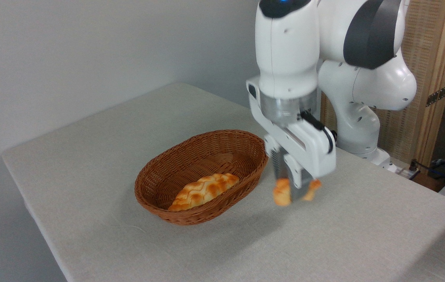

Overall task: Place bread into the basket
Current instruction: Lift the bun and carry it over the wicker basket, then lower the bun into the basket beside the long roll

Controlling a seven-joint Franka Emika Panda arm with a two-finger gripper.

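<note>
A brown basket [200,176] sits on the gray table [89,164]. A long loaf [203,191] lies inside it. Just to the right of the basket, the robot's gripper [296,192] hangs in the air above the table. Its two fingers are closed tight on the small orange bread [282,192], which pokes out on both sides. The bread is outside the basket and off the table.

Bread [283,192] mid-section hidden behind gripper [296,191] fingers; outline motion-blurred. Arm [324,58] cut off by top edge; table [89,164] cut off at bottom edge.
</note>
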